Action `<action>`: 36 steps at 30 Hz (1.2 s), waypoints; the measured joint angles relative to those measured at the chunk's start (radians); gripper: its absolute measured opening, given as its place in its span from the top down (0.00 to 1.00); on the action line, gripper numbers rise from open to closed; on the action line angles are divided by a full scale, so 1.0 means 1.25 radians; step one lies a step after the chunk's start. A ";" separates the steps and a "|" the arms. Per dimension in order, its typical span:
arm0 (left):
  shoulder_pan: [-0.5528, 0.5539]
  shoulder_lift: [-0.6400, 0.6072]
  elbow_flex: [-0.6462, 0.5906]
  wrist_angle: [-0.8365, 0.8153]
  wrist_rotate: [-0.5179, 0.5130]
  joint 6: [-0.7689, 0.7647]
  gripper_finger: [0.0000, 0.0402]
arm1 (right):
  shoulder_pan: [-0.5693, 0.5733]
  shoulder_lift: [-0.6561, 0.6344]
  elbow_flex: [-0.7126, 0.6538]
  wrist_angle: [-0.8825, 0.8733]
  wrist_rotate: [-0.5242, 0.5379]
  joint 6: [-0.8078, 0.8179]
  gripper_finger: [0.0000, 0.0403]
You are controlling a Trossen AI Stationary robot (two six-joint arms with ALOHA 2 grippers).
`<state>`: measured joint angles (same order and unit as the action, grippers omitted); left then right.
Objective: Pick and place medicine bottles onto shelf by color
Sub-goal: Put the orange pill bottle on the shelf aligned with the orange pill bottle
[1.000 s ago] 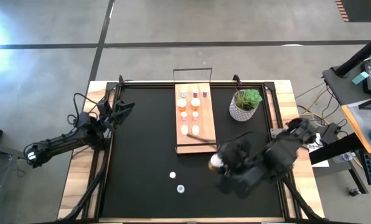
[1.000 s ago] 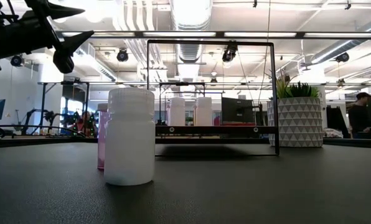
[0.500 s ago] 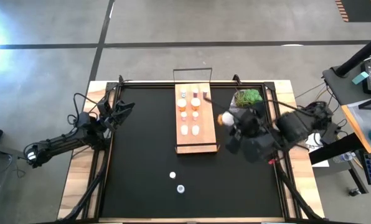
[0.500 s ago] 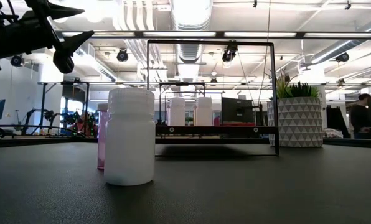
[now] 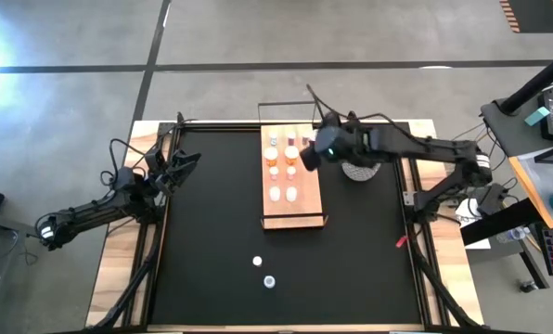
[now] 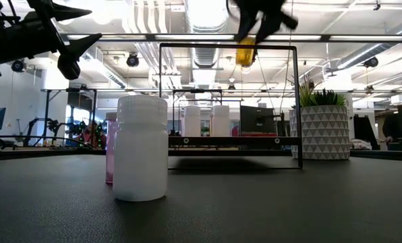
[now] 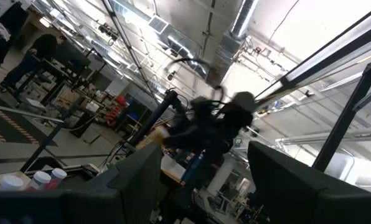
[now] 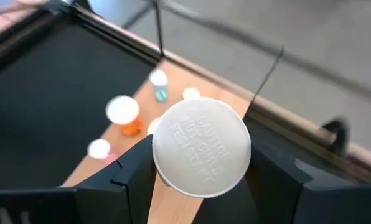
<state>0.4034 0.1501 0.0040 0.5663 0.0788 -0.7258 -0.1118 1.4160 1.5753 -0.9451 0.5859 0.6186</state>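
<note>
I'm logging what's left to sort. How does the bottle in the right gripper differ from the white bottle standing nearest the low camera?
The held bottle is orange; the white bottle is white all over. The held bottle hangs in the right gripper above the shelf; the white bottle stands on the black mat, short of the shelf. The held bottle is gripped; nothing touches the white one, though a pink bottle stands close behind it. Both have pale round caps.

Two bottles (image 5: pixel 263 271) lie near of the shelf (image 5: pixel 291 211), plant (image 5: pixel 360 170) beside it
</note>
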 joint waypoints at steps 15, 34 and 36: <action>0.000 0.000 0.000 0.000 0.000 0.000 0.44 | -0.127 0.143 -0.094 0.072 -0.135 0.070 0.50; 0.000 0.000 0.000 0.000 0.000 0.000 0.44 | -0.151 0.255 -0.092 0.112 -0.118 0.209 0.50; 0.000 0.000 0.000 0.000 0.000 0.000 0.44 | -0.151 0.257 -0.092 0.112 -0.118 0.223 0.50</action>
<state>0.4038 0.1501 0.0040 0.5661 0.0784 -0.7258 -0.3000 1.7369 1.4605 -0.8048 0.4381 0.8977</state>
